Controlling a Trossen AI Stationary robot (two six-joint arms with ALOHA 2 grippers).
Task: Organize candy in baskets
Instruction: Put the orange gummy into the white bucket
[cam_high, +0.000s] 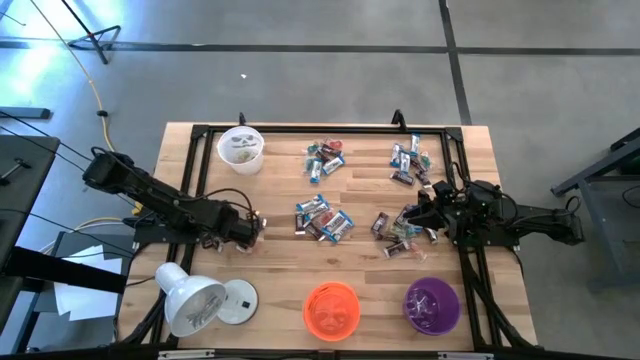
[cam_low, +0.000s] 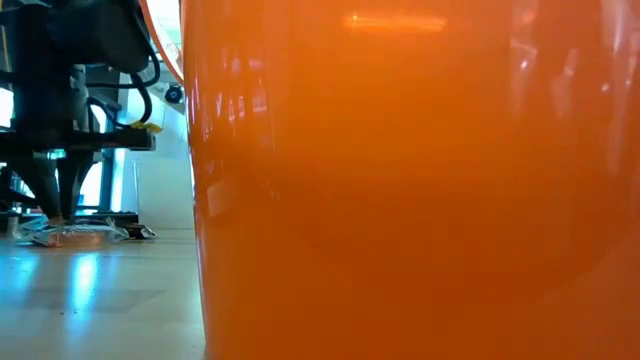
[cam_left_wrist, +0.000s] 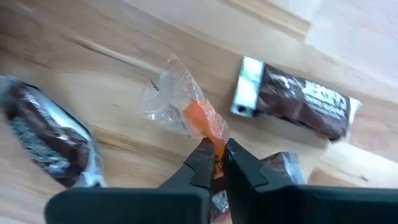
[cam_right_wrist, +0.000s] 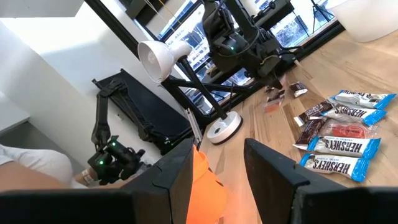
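The left arm reaches from the table's left edge toward the middle, low and nearly flat over the wood. Its left gripper (cam_high: 257, 227) is at the left of the candy piles, and its fingers (cam_left_wrist: 239, 168) are closed on a small candy with clear and orange wrapper (cam_left_wrist: 198, 118). Near it a brown candy bar (cam_left_wrist: 298, 104) lies on the table. In front of this arm stands a white lamp (cam_high: 192, 303), upright on its round base.

The white basket (cam_high: 241, 148) is at the far left side of the table. Candy (cam_high: 322, 217) lies in several groups in the middle and far right. The orange basket (cam_high: 332, 310) and the purple basket (cam_high: 432, 304) stand at the near edge.

The right arm comes from the right edge, also low. The right gripper (cam_high: 420, 215) is over the right pile, its fingers (cam_right_wrist: 267, 165) apart and holding nothing. Blue-and-white bars (cam_right_wrist: 339, 146) lie beyond them.
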